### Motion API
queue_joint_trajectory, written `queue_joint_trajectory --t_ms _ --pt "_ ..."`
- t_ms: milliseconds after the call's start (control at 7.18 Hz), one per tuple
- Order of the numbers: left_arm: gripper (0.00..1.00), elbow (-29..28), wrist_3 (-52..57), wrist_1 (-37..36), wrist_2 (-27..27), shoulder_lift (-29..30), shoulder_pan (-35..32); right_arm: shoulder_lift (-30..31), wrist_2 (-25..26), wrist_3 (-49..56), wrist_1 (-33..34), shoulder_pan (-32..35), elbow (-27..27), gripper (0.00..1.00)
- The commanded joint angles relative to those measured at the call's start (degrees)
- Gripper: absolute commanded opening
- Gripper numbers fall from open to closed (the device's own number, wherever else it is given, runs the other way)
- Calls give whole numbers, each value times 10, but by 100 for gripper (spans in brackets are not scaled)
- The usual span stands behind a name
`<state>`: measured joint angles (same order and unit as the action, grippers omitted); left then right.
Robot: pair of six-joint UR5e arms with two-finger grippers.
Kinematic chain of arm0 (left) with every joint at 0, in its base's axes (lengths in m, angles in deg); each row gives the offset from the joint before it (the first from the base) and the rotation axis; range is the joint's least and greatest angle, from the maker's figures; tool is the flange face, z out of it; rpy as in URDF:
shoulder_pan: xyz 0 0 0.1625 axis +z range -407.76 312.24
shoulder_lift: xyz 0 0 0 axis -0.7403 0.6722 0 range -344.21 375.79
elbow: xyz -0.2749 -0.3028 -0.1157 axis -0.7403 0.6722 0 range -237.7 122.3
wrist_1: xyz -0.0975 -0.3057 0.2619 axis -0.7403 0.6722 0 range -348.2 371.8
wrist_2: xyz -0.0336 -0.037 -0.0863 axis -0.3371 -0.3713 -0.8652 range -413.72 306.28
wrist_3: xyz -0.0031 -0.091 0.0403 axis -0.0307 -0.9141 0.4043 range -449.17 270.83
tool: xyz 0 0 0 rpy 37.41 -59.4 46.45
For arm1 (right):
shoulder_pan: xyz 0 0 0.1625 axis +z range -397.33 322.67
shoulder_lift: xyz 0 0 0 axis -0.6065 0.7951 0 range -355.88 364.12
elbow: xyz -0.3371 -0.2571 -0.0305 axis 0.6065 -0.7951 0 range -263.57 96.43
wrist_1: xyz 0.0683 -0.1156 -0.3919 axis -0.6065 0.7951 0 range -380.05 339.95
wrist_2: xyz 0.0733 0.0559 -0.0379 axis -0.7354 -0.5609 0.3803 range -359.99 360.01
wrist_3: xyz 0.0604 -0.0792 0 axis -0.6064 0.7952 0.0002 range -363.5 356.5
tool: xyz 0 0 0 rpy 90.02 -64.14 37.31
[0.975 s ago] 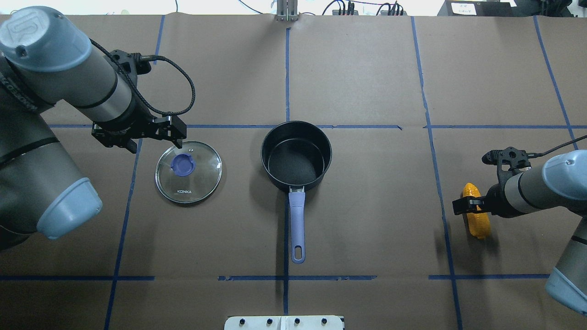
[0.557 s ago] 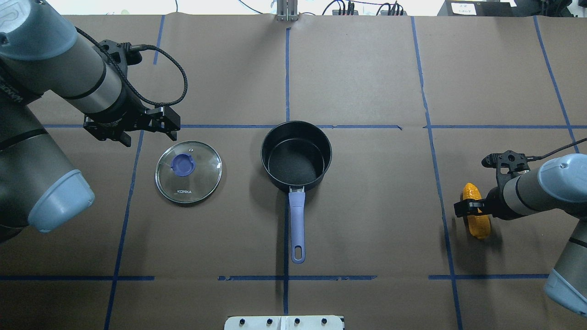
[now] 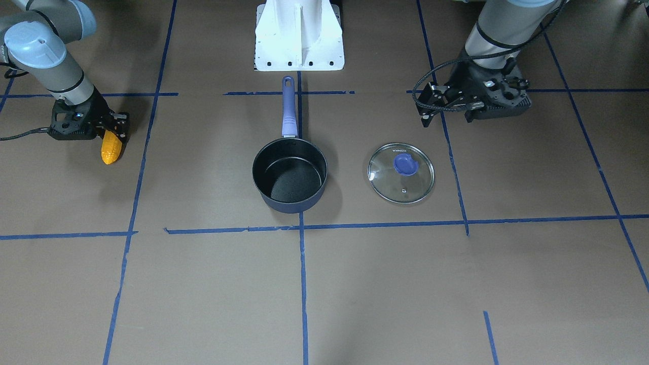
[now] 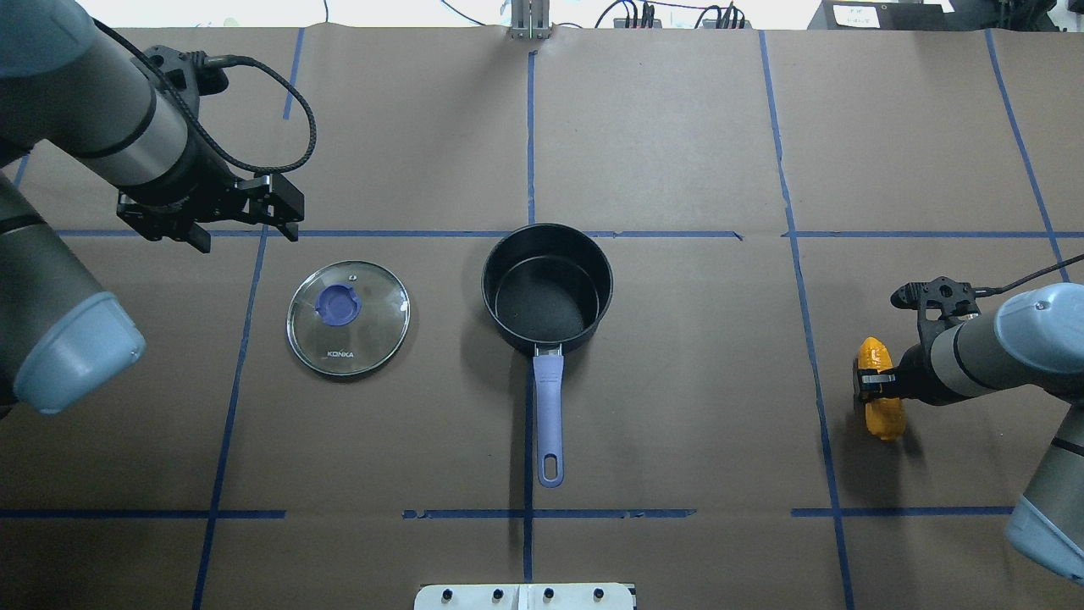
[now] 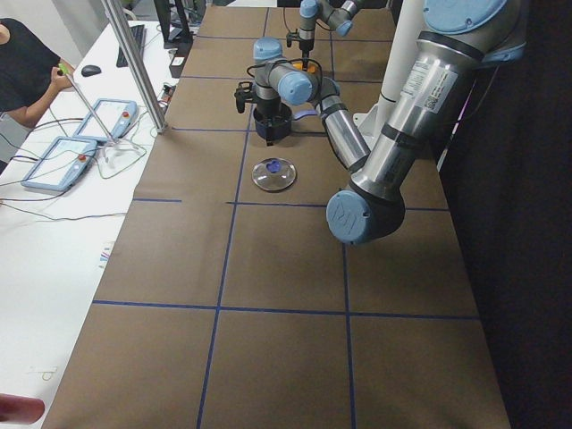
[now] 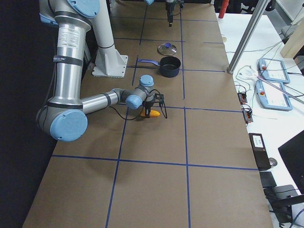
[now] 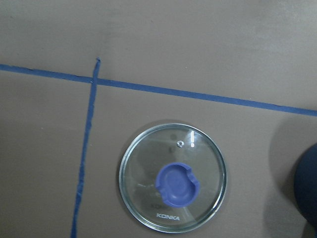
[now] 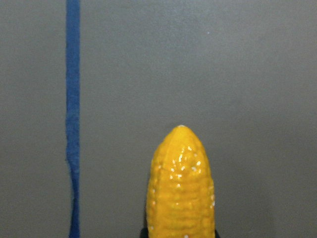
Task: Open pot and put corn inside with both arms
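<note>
Currently, my right fingers (image 4: 864,381) are clenched across the corn (image 4: 885,415), one finger on each flank. The right wrist view shows the tapered end of the cob projecting ahead of the grip, with a dark finger edge at either side of it along the bottom of the frame. The corn sits at the far right of the surface (image 4: 677,381), just beside a blue tape line (image 4: 817,381) and well apart from the pot (image 4: 542,305). I cannot tell whether the cob is resting on the surface or raised just off it.

The pot stands upright near the centre of the surface, uncovered, with its black interior bare. Its purple handle (image 4: 549,415) points straight toward my base and lies along the centre tape line.

The glass lid (image 4: 348,318) lies flat on the surface to the left of the pot, knob (image 4: 337,303) facing up. It is near the pot but apart from it.

My left fingers (image 4: 286,207) are released and spread wide, grasping nothing. They hang above the surface beyond the lid and toward my left, over a tape crossing, and touch neither the lid nor the pot. The left wrist view looks down on the whole lid from above, with the rim of the pot at the right edge of the frame.
</note>
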<state>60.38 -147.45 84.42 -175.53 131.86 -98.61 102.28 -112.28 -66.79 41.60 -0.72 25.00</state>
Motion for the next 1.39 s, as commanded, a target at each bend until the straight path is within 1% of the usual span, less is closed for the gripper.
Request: queue_joint_trajectory --t_ms 0,139,278,418,557,696,835,975,1114,1253 --pt "100 10 64 -40 -1 -1 -36 -2 -7 1 13 27 38 2" --pt "100 14 113 -62 -1 -7 -62 -13 -7 2 73 39 71 1" --pt "100 20 177 -101 -3 -10 -90 -65 -7 2 144 46 91 2" --pt "100 19 237 -114 -20 -28 -111 -118 -6 1 193 44 98 2" --pt "100 18 294 -108 -28 -63 -131 -196 -6 -3 267 43 95 2" --pt "100 15 328 -107 -28 -81 -147 -285 -5 -4 362 41 92 2" --pt "100 12 357 -100 -32 -111 -151 -363 0 -6 443 32 83 2" --pt "100 -5 375 -55 -60 -140 -172 -407 0 -39 453 21 59 2" --pt "100 -39 420 1 -84 -169 -197 -451 5 -67 452 8 22 2" --pt "100 -76 464 34 -84 -177 -222 -495 14 -81 451 -2 -28 2"
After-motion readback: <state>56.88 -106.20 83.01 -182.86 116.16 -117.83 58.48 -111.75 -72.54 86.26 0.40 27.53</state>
